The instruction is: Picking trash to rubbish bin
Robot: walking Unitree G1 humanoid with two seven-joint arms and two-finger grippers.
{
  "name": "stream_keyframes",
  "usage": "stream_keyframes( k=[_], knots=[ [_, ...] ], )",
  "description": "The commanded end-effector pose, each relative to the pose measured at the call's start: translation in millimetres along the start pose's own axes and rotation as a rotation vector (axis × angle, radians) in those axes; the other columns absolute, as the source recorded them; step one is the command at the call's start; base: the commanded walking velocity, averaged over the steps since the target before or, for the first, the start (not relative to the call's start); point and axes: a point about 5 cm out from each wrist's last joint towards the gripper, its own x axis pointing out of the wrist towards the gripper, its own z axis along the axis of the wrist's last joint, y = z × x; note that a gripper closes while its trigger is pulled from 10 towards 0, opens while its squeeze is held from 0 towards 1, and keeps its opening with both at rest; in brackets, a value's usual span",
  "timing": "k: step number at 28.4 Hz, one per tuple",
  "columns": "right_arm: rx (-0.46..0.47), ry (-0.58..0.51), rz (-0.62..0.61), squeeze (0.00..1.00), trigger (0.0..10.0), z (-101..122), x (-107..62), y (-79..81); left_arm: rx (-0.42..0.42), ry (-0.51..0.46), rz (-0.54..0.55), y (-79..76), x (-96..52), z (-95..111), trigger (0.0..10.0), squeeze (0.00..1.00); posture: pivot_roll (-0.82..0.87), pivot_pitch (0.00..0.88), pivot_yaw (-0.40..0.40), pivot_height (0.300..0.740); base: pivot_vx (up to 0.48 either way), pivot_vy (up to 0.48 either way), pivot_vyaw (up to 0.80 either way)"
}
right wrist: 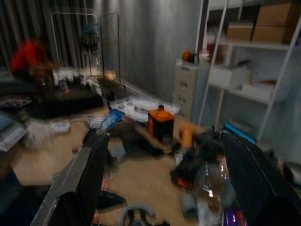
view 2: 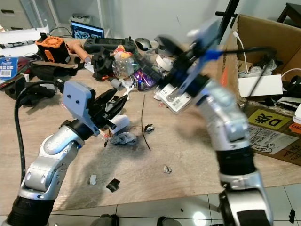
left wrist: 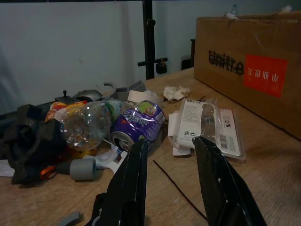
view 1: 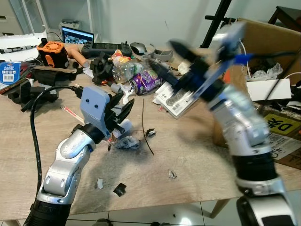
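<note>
A: Left gripper (view 1: 123,109) state?

B: High over the wooden table (view 1: 197,155), fingers (left wrist: 131,181) parted, nothing between them. It sits well above a crumpled grey wad (view 1: 127,142) of trash.

A: Other trash?

B: Small bits on the near part of the table: a black scrap (view 1: 120,189), a white scrap (view 1: 99,183), a small crumpled bit (view 1: 172,174), a dark bit (view 1: 150,133) by a thin black wire (view 1: 146,127). Further back, a purple can (left wrist: 138,125) lying on its side, touching a crushed clear bottle (left wrist: 87,125). A clear blister pack (left wrist: 207,125) lies just beside the can.

A: Right gripper (view 1: 188,54)?

B: Raised well above the table, over the blister pack, blurred in the head views. Fingers (right wrist: 87,176) spread wide in the wrist view, holding nothing.

A: Bin?

B: Can't pick one out. There's an open cardboard box (view 1: 268,42) at the table's right edge, with white items inside; can't tell whether it serves as the bin.

A: Rest of the table?

B: Clutter at the back: laptop (view 1: 77,35), orange device (view 1: 51,49), black gear.
</note>
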Motion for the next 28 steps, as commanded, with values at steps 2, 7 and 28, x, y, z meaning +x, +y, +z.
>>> stream_keyframes(
  k=[2, 7, 28],
  knots=[
    [-0.025, 0.193, -0.052, 1.0, 10.0, -43.0, -12.2, -1.0, 0.011, 0.043, -0.006, -1.1, -2.9, -7.1, 10.0, 0.0, 0.04, 0.172, -0.059, 0.74, 0.0, 0.0, 0.0],
    [-0.005, 0.401, -0.067, 1.0, 10.0, -93.2, -35.9, 7.8, 0.024, 0.059, -0.001, -0.9, -2.4, -10.1, 10.0, 0.0, 0.05, 0.2, -0.059, 0.74, 0.0, 0.0, 0.0],
    [0.213, 0.213, 0.048, 0.0, 10.0, -120.8, 16.7, 41.6, 0.13, 0.124, 0.135, 23.0, -23.4, -3.3, 10.0, 0.0, 0.14, 0.297, -0.026, 0.74, 0.0, 0.0, 0.0]
  ],
)
